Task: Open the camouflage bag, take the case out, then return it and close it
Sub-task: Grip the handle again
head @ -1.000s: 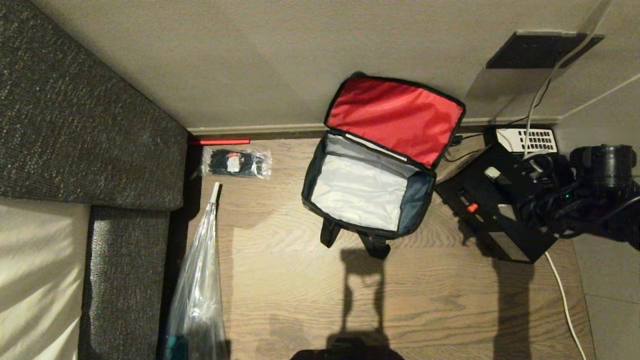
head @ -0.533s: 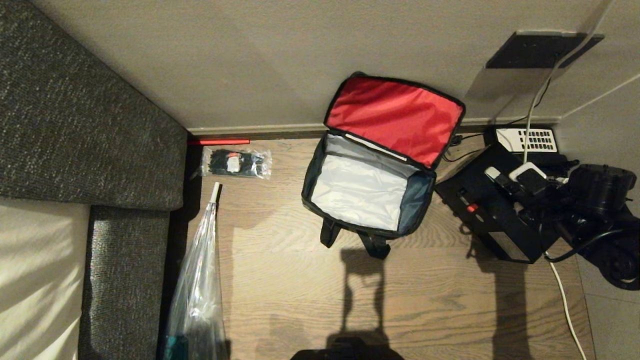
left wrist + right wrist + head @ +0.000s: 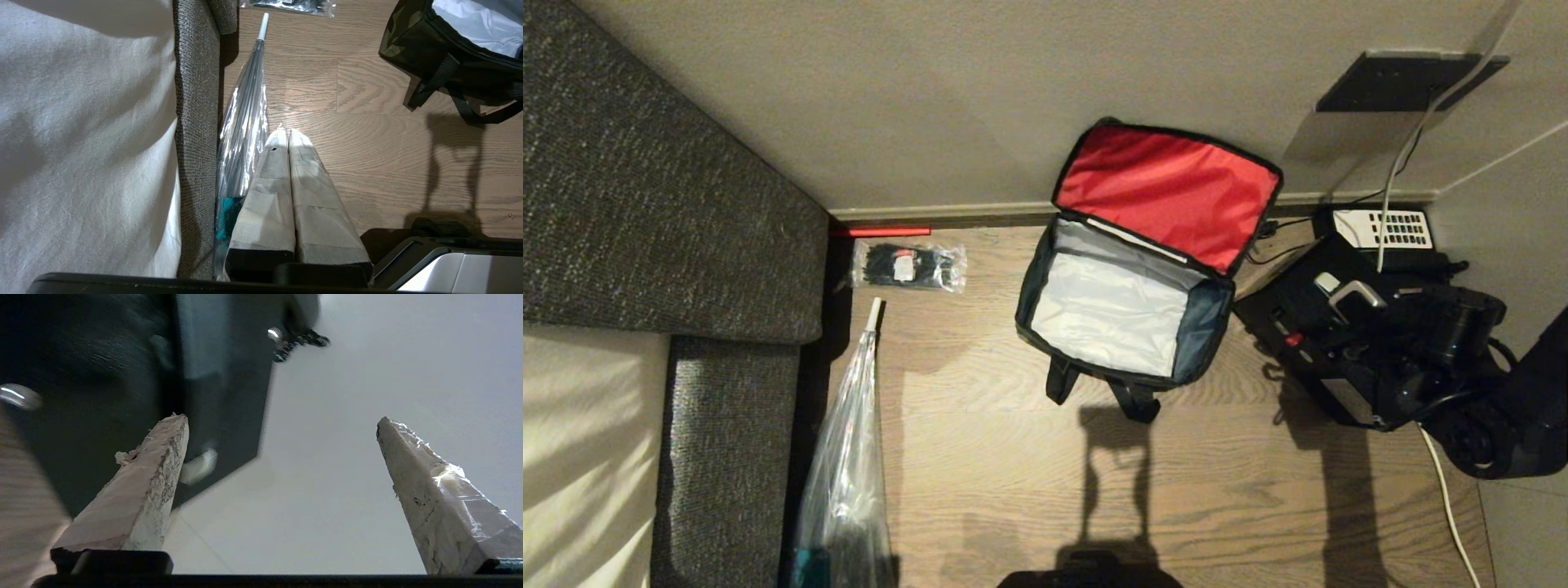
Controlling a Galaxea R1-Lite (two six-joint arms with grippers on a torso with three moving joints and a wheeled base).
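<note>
Right gripper [image 3: 282, 428]: tape-wrapped pale fingers [image 3: 151, 486] spread wide, nothing between them; positioned at the flat black hard case [image 3: 1327, 343], one finger beside its dark face, the other against bare wall.

Flat black hard case: resting on the wood-plank floor [image 3: 1233, 490] to the right of the bag, near the wall corner; small red latch and pale strap handle showing; outside the bag, released.

Boxy camouflage soft bag [image 3: 1123, 314]: on the floor against the baseboard, red-lined lid thrown back against the wall, silver-grey interior exposed, black straps trailing toward the robot.

Left gripper [image 3: 288, 136]: parked high beside the grey fabric sofa [image 3: 196, 122], taped fingers pressed together, empty.

Folded clear-plastic umbrella [image 3: 245, 118]: lying along the sofa edge.

Clear packet of black cable ties [image 3: 907, 266]: near the baseboard, left of the bag.
</note>
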